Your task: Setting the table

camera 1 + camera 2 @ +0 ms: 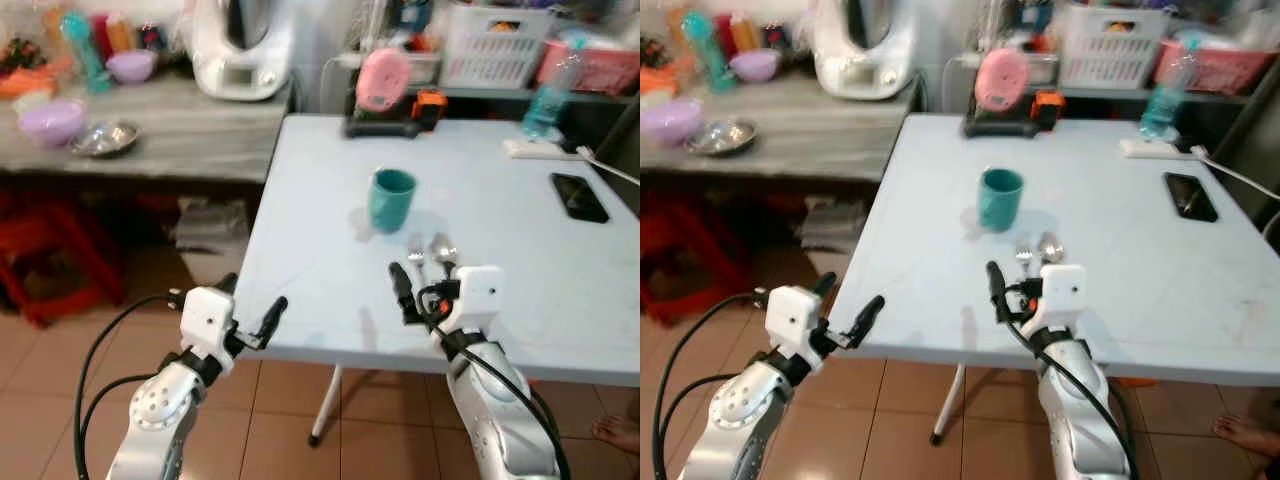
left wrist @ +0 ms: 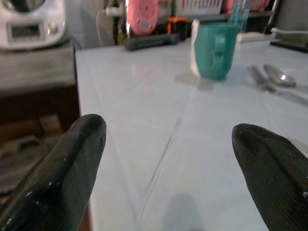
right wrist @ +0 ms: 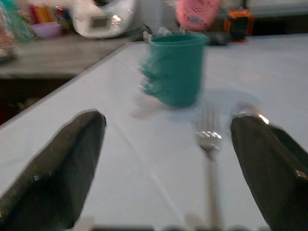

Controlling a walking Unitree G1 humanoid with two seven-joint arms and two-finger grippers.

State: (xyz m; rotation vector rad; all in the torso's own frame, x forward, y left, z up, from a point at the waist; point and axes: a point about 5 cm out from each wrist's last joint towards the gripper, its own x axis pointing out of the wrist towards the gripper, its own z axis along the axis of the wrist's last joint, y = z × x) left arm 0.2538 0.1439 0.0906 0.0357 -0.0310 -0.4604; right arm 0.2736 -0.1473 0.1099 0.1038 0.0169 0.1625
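Two pincers hang over the near edge of the pale blue tabletop (image 1: 520, 290), each with its fingers spread apart and nothing between them. The right pincer (image 3: 168, 163) sits low over the tabletop, and the fork (image 3: 208, 139) lies just ahead of it, its tines pointing away toward the teal mug (image 3: 174, 67). A spoon (image 1: 443, 250) lies just beside the fork, on the side away from the left pincer. The mug stands upright a little beyond both pieces of cutlery. The left pincer (image 2: 168, 168) hovers at the tabletop's near corner, well apart from the mug, fork and spoon, which sit ahead of it and off toward the right pincer. Well to the right of the mug, a black phone (image 1: 579, 196) rests flat on the tabletop.
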